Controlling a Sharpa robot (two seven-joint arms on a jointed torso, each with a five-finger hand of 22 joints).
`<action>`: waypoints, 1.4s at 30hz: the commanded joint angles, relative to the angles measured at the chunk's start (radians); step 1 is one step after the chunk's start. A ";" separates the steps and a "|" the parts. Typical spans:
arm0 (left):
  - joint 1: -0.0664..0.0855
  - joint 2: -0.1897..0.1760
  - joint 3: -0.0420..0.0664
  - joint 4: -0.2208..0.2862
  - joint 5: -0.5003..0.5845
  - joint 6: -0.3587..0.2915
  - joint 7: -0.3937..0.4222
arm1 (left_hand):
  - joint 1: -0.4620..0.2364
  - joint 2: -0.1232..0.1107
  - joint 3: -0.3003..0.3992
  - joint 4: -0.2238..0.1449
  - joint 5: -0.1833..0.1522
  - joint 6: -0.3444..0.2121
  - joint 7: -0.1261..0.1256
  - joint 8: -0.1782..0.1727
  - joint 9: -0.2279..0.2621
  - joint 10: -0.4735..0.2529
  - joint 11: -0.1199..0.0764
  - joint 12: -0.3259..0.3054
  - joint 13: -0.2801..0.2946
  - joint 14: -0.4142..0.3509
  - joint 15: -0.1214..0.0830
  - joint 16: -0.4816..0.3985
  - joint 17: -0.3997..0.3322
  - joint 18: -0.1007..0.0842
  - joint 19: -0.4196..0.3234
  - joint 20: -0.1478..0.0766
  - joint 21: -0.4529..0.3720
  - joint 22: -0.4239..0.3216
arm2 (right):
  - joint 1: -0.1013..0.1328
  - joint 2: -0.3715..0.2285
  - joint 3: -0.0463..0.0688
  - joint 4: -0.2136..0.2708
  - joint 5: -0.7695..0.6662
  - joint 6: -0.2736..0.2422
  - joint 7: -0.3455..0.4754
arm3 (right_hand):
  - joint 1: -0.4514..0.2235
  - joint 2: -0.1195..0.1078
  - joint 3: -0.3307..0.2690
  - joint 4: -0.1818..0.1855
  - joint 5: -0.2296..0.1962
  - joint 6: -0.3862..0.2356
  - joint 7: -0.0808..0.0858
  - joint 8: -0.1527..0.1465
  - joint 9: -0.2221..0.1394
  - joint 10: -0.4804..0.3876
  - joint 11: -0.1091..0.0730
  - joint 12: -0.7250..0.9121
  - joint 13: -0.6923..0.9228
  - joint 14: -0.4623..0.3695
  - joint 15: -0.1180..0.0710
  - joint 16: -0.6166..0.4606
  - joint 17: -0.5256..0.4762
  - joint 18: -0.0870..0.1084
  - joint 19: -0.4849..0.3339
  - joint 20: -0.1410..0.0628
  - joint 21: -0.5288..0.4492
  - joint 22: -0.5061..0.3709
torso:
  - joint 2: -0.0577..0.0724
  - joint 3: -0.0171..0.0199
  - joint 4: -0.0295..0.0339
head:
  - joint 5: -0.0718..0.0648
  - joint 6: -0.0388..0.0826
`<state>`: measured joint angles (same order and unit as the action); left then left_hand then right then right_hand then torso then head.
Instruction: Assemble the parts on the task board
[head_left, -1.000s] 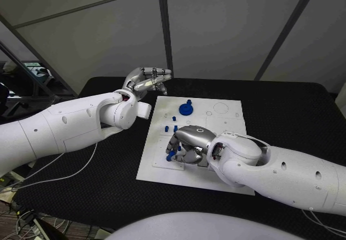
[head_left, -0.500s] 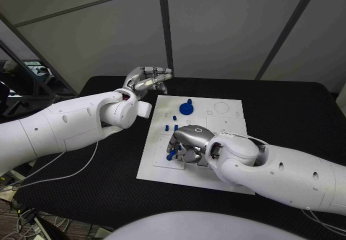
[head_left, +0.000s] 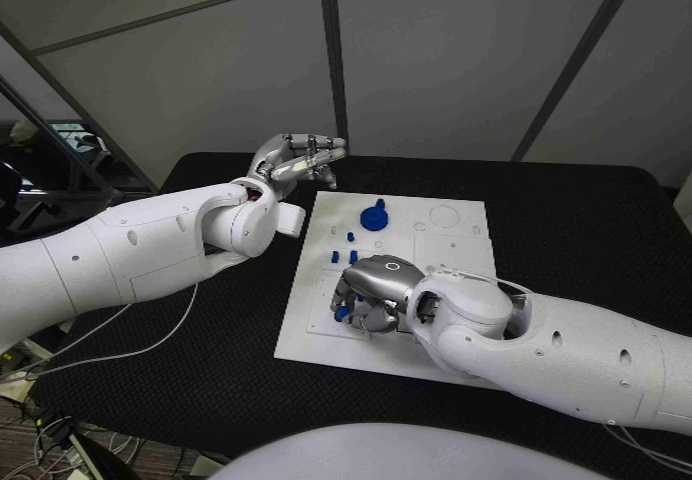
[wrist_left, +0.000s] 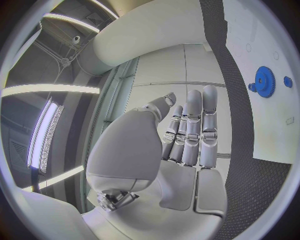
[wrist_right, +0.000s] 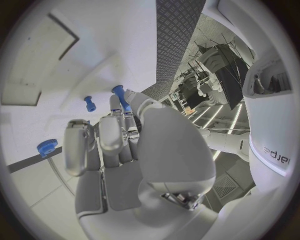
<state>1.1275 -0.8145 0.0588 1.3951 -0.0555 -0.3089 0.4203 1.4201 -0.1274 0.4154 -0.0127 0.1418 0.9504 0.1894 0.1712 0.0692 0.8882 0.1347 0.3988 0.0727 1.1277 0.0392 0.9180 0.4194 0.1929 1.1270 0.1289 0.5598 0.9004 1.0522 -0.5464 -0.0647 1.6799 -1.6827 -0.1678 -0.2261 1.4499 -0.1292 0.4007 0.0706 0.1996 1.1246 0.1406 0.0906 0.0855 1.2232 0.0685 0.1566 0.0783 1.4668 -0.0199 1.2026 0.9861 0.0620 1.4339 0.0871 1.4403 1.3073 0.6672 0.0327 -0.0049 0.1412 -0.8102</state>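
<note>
Peg (wrist_right: 119, 96) upright perhaps, right hand (head_left: 372, 292) pinching

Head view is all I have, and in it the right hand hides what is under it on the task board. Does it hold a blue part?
Observer: Yes. In the right wrist view the right hand pinches a blue peg at its fingertips.
Operator: Is another part close to that peg?
Observer: A second blue peg is on the task board beside it, apart from the fingers.
Operator: And the left hand's palm?
Observer: In the left wrist view the left hand holds nothing; its fingers are stretched out.
</note>
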 joint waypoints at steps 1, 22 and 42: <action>0.002 0.001 0.001 0.001 0.001 0.011 0.001 | 0.004 0.008 -0.001 -0.005 -0.006 -0.001 0.002 0.006 -0.001 -0.006 -0.003 0.004 -0.001 -0.006 0.001 0.004 -0.001 -0.011 -0.006 0.002 -0.004 0.001 | -0.002 0.002 -0.005 -0.002 -0.009 0.010 -0.001 | -0.024 -0.011 0.003 0.009 0.010 -0.039 0.007 -0.028 -0.013 -0.036 0.009 -0.022 -0.008 0.009 0.015 -0.003 -0.011 -0.010 -0.012 0.011 -0.011 0.067 | 0.001 0.0002 -0.0008 | 0.000 0.001; 0.002 -0.002 0.001 -0.001 0.001 0.014 -0.003 | 0.003 0.008 -0.002 -0.005 -0.005 -0.002 0.003 0.006 -0.001 -0.008 -0.003 0.005 -0.002 -0.006 0.002 0.005 -0.002 -0.011 -0.007 0.003 -0.003 0.002 | -0.002 -0.030 -0.005 0.030 0.001 -0.191 0.047 | -0.060 -0.052 -0.059 0.003 0.015 -0.233 -0.012 -0.028 -0.019 -0.214 0.040 -0.034 -0.011 -0.058 0.041 -0.145 -0.216 0.036 -0.150 0.040 -0.159 -0.111 | 0.002 0.0019 -0.0024 | 0.000 0.006; -0.001 -0.025 -0.004 0.015 0.001 0.012 -0.004 | 0.004 0.009 -0.002 -0.005 -0.005 -0.003 0.003 0.007 -0.001 -0.009 -0.003 0.006 -0.002 -0.007 0.002 0.006 -0.003 -0.011 -0.008 0.003 -0.003 0.002 | 0.018 -0.456 0.042 0.206 0.523 -0.311 -0.010 | -0.148 -0.053 -0.305 0.129 0.123 -0.088 -0.030 0.092 0.018 0.096 -0.042 0.732 0.575 0.028 -0.024 0.064 0.090 -0.004 -0.015 -0.021 -0.041 0.041 | -0.006 0.0022 -0.0250 | -0.130 0.059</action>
<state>1.1257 -0.8382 0.0545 1.4030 -0.0554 -0.3052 0.4152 1.4201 -0.1274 0.4154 -0.0127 0.1418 0.9504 0.1893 0.1713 0.0692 0.8847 0.1312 0.3988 0.0718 1.1277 0.0392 0.9179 0.4173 0.1929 1.1271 0.1289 0.5598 0.9014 1.0695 -0.9965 -0.0228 1.8735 -1.3113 -0.4434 -0.1947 1.3062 -0.1876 0.1119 0.1923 0.3147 1.0376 0.1162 0.1731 0.1015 1.3082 0.0267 0.7882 0.5451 1.4616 -0.0430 1.2402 1.0370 0.0673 1.4021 0.0683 1.3809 1.3006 0.6625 0.0344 -0.0200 0.0300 -0.7575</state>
